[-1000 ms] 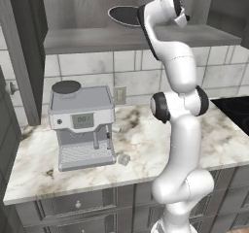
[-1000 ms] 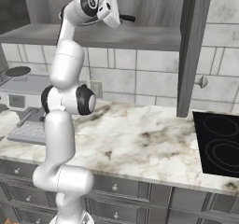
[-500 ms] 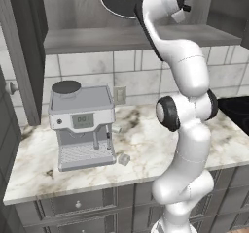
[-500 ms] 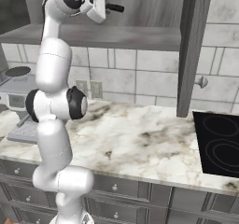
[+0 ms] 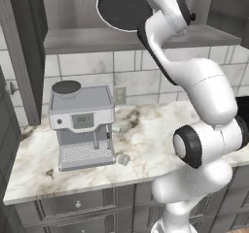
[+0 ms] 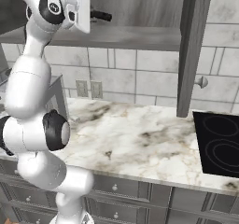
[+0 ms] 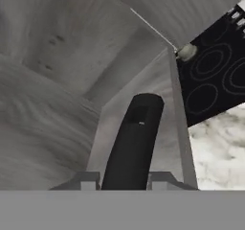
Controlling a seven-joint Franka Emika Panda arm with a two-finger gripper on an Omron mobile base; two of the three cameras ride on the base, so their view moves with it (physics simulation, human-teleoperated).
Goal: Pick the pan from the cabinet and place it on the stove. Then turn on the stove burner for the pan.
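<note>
The pan (image 5: 121, 8) hangs tilted on edge in front of the open cabinet (image 5: 121, 40), well above the counter, its black inside facing the left base view. My gripper (image 7: 125, 180) is shut on the pan's long black handle (image 7: 134, 138), which runs up between the fingertips (image 7: 88, 178) in the hand view. In the right base view the handle's end (image 6: 101, 16) sticks out past my hand (image 6: 77, 6), level with the cabinet shelf (image 6: 130, 34). The stove (image 6: 218, 143) lies at the counter's right end, with its ring markings (image 7: 210, 61) showing pale grey in the hand view.
A grey coffee machine (image 5: 80, 125) stands on the marble counter (image 5: 146, 125) at the left. The cabinet's open doors (image 5: 19, 57) (image 6: 189, 50) hang on both sides, the right one with a silver knob (image 6: 201, 82) just left of the stove.
The pan has come up off the cabinet shelf and tipped from flat to nearly on edge. My hand has swung left and the elbow has shifted, with the grip kept on the handle.
</note>
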